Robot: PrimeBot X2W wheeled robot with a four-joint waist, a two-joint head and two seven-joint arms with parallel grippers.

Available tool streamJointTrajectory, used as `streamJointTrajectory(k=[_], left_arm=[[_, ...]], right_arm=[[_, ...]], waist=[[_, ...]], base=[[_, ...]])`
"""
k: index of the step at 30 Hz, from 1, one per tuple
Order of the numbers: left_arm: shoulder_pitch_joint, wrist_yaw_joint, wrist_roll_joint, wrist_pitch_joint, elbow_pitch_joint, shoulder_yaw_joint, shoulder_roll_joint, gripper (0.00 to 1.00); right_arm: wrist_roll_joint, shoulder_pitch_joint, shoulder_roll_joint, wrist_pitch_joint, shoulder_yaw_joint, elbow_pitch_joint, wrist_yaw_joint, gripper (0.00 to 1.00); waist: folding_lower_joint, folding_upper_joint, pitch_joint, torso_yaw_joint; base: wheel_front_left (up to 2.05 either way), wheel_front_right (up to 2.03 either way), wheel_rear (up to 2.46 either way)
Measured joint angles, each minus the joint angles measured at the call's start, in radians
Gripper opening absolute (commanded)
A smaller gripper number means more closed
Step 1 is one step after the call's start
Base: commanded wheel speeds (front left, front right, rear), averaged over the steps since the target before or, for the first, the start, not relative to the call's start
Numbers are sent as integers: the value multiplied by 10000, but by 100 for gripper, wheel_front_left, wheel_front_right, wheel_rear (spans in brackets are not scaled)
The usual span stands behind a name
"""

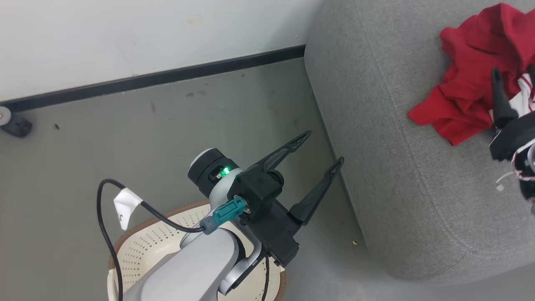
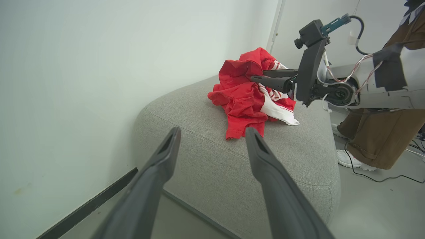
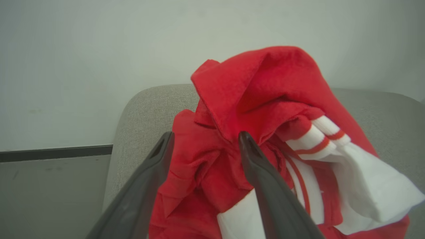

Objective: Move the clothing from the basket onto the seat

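Note:
The clothing (image 1: 468,79), a crumpled heap of red fabric with white panels and striped trim, lies on the grey seat (image 1: 397,167). My right gripper (image 1: 514,83) stands open right at the heap, its fingers apart around a red fold without pinching it (image 3: 206,134). The left wrist view shows that same gripper (image 2: 257,75) level against the clothing (image 2: 242,96). My left gripper (image 1: 325,146) is open and holds nothing, hovering over the floor beside the seat's edge and above the basket (image 1: 138,251). The basket's cream, perforated inside is partly hidden by my left arm.
A white wall with a black skirting board (image 1: 167,77) runs behind the floor and seat. A caster wheel (image 1: 11,121) stands at the far left. A person in brown trousers and white shoes (image 2: 375,142) stands beyond the seat, with cables (image 2: 382,179) on the floor.

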Motion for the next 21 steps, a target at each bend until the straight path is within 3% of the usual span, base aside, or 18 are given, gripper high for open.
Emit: streamJointTrajectory(k=[14,21], left_arm=[[603,174,-180,-483,288,284,15,100],[916,378,-529,-867,715,598,23,100]], right_arm=[[-435,1981,153,2,-61,-1774,21,100],[-706,2474,117,2,-188,-2796,-163,100]], waist=[[0,0,-770,-108],[0,0,-1290,-7]], base=[[0,0,0],[0,0,0]])
